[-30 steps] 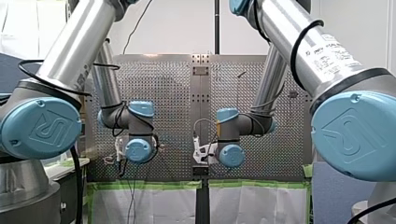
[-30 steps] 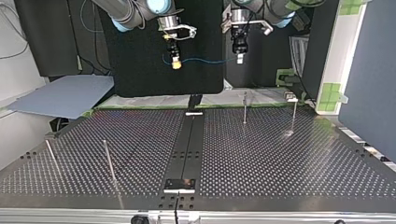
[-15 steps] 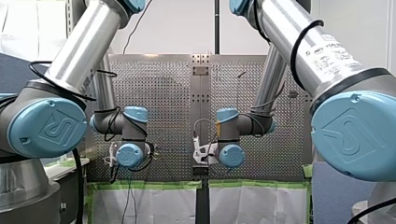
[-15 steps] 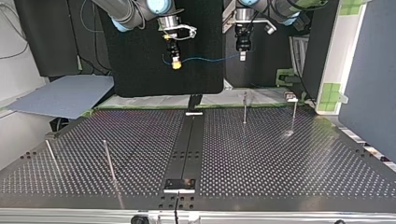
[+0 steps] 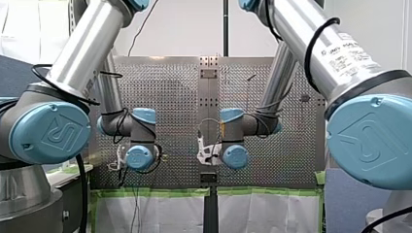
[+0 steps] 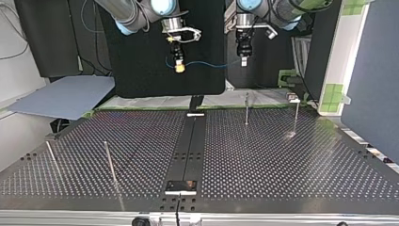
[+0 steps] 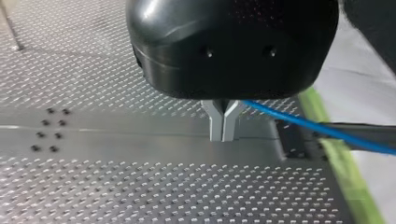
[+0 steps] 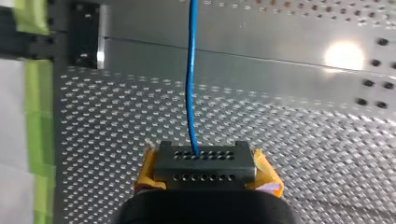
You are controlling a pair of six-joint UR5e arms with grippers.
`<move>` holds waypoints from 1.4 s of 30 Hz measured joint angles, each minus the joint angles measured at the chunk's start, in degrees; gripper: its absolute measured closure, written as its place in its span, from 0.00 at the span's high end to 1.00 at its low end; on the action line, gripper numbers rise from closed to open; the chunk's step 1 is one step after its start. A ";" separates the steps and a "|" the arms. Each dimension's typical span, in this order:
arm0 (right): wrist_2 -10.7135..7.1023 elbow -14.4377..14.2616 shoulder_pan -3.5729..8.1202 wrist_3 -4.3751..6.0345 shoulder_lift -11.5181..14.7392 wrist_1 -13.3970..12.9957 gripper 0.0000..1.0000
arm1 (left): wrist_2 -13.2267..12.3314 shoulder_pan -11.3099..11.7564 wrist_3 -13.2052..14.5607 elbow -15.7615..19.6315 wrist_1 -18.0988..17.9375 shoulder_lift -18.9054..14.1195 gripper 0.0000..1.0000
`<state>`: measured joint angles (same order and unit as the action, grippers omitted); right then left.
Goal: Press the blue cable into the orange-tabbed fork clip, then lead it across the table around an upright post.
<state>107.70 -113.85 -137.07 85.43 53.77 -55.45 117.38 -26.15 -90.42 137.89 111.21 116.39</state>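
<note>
The blue cable hangs in the air, high above the surface. In the top view it sags a little as it runs from one arm to the other. It is well apart from everything that stands down below.

My left arm's jaws are shut tight on one end of the cable. In the left wrist view the two metal fingers press flat together. The cable comes out beside them and leads off over a strip of green tape.

My right arm's jaws are shut on the cable too. In the right wrist view yellow pads sit on both sides of a black block with small holes. The cable comes out of the block and goes straight ahead over the surface.

In the top view four thin posts stand on the surface. Two are near the far edge at the view's right. Two are near the close edge at the view's left. A dark strip runs down the middle between them.

In the front view my left arm and my right arm reach in side by side.
</note>
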 joint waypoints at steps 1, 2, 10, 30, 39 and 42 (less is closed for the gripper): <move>0.59 0.61 0.02 0.48 0.58 0.62 0.00 | 0.21 -0.02 -0.37 -0.42 0.44 -0.41 0.00; 0.93 1.06 0.09 0.87 1.02 1.08 0.00 | 0.36 -0.03 -0.76 -0.84 0.85 -0.82 0.00; 0.21 4.90 1.70 4.13 4.80 4.90 0.00 | 1.33 1.20 -4.28 -2.02 4.42 -4.41 0.00; -6.73 14.77 4.74 5.07 -2.51 8.50 0.00 | 2.16 5.58 -7.85 -3.20 3.96 -0.60 0.00; -9.25 19.36 2.38 4.68 -7.09 9.49 0.00 | 0.73 7.74 -7.71 -3.23 4.07 -0.28 0.00; -8.96 20.66 1.21 4.47 -8.40 9.95 0.00 | 0.52 8.32 -7.64 -3.24 4.26 -0.27 0.00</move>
<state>98.74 -93.19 -135.86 89.90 45.38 -45.50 117.90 -17.83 -98.06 134.65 115.47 116.12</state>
